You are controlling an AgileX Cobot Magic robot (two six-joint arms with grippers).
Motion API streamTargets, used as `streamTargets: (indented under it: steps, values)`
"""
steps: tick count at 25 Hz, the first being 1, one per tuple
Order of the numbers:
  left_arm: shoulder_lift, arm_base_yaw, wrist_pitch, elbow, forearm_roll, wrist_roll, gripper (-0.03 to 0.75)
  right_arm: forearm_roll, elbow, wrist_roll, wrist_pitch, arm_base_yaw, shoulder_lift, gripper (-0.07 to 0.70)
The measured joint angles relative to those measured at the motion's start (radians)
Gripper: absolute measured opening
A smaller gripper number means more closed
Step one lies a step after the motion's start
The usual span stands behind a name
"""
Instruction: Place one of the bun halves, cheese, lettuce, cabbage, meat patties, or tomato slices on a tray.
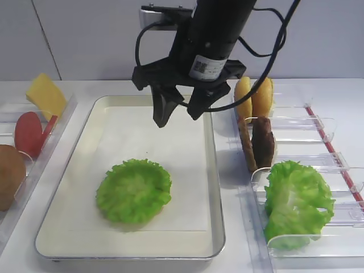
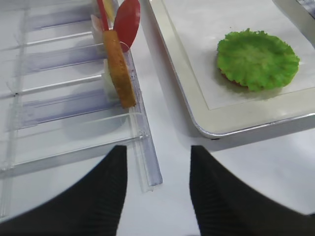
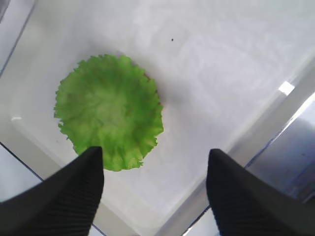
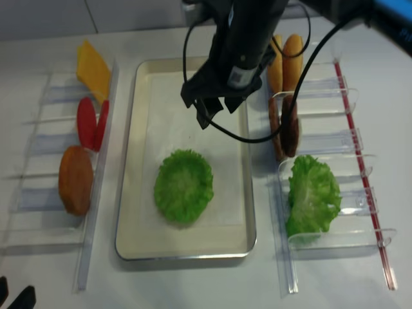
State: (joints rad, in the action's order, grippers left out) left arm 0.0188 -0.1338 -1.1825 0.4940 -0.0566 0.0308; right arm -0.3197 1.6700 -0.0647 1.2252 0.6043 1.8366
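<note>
Broadly, the desk [image 1: 85, 85] is carrying the tray [image 1: 211, 170] in the middle, with clear holders [image 4: 335, 103] flanking it so spare ingredients are standing upright within reach. I am seeing the lettuce [image 1: 134, 190] lying on another piece of food on the tray's paper liner, a sliver of red peeking from beneath. My right hand [image 1: 179, 111] is hovering above, spread and gripping nothing. My left hand [image 2: 157, 194] is idling open over bare desk.

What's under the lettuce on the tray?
The lettuce lies on something reddish on the tray liner. In the left wrist view a thin reddish edge peeks out at its lower left, so something sits beneath; the leaf covers the rest, so I can't identify it.
</note>
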Motion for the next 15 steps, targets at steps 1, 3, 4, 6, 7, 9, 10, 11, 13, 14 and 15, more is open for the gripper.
streamTargets:
  steps: [1,3,4,6,7,9,10,11,13,14,15]
  values:
    - [0.0,0.0,0.0,0.0,0.0,0.0,0.288,0.013,0.002,0.01,0.004,0.0,-0.013,0.454]
    - [0.0,0.0,0.0,0.0,0.0,0.0,0.288,0.065,0.001,0.04,0.009,0.0,-0.039,0.453]
    - [0.0,0.0,0.0,0.0,0.0,0.0,0.288,0.092,0.001,0.059,0.011,0.0,-0.059,0.453]
    - [0.0,0.0,0.0,0.0,0.0,0.0,0.288,0.161,0.001,0.09,0.013,0.0,-0.105,0.452]
    - [0.0,0.0,0.0,0.0,0.0,0.0,0.288,0.19,0.001,0.104,0.013,0.0,-0.134,0.45]
    - [0.0,0.0,0.0,0.0,0.0,0.0,0.288,0.235,0.001,0.116,0.016,0.0,-0.197,0.45]
    - [0.0,0.0,0.0,0.0,0.0,0.0,0.288,0.249,0.001,0.118,0.016,0.0,-0.225,0.45]
    - [0.0,0.0,0.0,0.0,0.0,0.0,0.288,0.261,-0.007,0.119,0.016,0.0,-0.26,0.45]
    - [0.0,0.0,0.0,0.0,0.0,0.0,0.288,0.272,-0.045,0.122,0.018,0.0,-0.329,0.45]
    - [0.0,0.0,0.0,0.0,0.0,0.0,0.288,0.275,-0.076,0.124,0.018,0.0,-0.37,0.45]
    - [0.0,0.0,0.0,0.0,0.0,0.0,0.288,0.279,-0.112,0.124,0.021,0.0,-0.412,0.45]
